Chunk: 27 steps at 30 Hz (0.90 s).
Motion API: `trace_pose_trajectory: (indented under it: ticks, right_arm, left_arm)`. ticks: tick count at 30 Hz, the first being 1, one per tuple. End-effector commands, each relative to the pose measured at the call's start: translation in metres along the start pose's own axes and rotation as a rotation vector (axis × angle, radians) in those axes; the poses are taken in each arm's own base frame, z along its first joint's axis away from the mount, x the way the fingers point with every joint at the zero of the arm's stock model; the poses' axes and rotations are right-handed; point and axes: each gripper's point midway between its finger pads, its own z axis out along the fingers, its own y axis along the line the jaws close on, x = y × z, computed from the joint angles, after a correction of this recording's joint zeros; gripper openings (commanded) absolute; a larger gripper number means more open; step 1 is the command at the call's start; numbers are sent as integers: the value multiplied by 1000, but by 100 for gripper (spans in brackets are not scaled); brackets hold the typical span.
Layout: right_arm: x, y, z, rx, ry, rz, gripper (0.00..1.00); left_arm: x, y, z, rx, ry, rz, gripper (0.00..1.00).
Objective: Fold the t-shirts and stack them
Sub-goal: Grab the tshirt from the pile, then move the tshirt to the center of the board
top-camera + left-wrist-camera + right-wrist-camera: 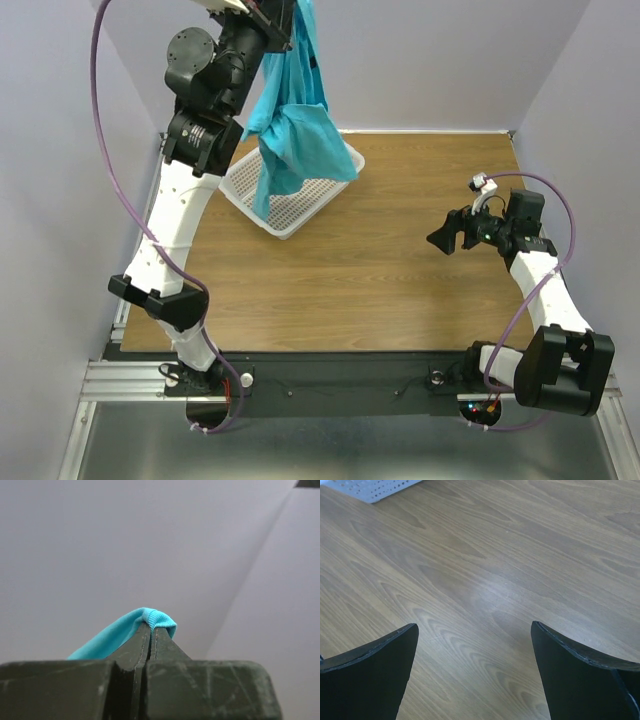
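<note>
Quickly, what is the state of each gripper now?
Left gripper: closed on the turquoise t-shirt.
Right gripper: open, holding nothing.

White mesh basket (305, 200) rests on wooden table (380, 265).

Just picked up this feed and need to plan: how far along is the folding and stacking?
Done: nothing yet; no folded shirt shows on the table. In hand: the left gripper is shut on a t-shirt, which hangs bunched above the basket. The right gripper is open over the wood, holding nothing. Left: laying the shirt flat, folding it, stacking.
</note>
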Motion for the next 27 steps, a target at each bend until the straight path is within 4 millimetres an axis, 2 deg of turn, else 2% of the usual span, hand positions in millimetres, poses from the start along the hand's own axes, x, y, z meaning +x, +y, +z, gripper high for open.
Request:
trace_pose_trajectory:
  ticks: [1, 5, 9, 13, 17, 18, 20, 21, 23, 24, 27]
  right_arm:
    - [-12, -7, -3, 35, -37, -54, 100]
    - [-11, -9, -3, 42, -33, -50, 100]
    - [-11, -10, -3, 43, -32, -48, 100]
    - [-10, -11, -3, 50, -29, -47, 100]
    - [-10, -14, -3, 65, -27, -47, 100]
    - [-10, -15, -3, 70, -26, -50, 100]
    - [-10, -16, -3, 77, -24, -49, 100]
    - [-10, -17, -4, 83, -23, -48, 100]
    - [-10, -19, -4, 96, -22, -57, 100]
    - [-10, -23, -6, 120, -19, -58, 100]
    - [-12, -30, -10, 165, -19, -69, 100]
  left_arm:
    - [-81, -66, -17, 262, -185, -166, 0]
    - [-106, -91, -35, 383, -219, -282, 0]
    - [-157, -120, -61, 525, -348, -387, 0]
    - [-177, -136, -74, 617, -397, -482, 0]
    - [-156, -139, -63, 620, -345, -529, 0]
    - [-138, -140, -56, 615, -298, -544, 0]
    - [-122, -141, -51, 615, -258, -545, 0]
    - [-101, -140, -43, 597, -209, -550, 0]
    - [-74, -144, -38, 601, -139, -539, 0]
    - [-43, -140, -30, 565, -60, -528, 0]
    - [9, -134, -24, 476, 38, -405, 0]
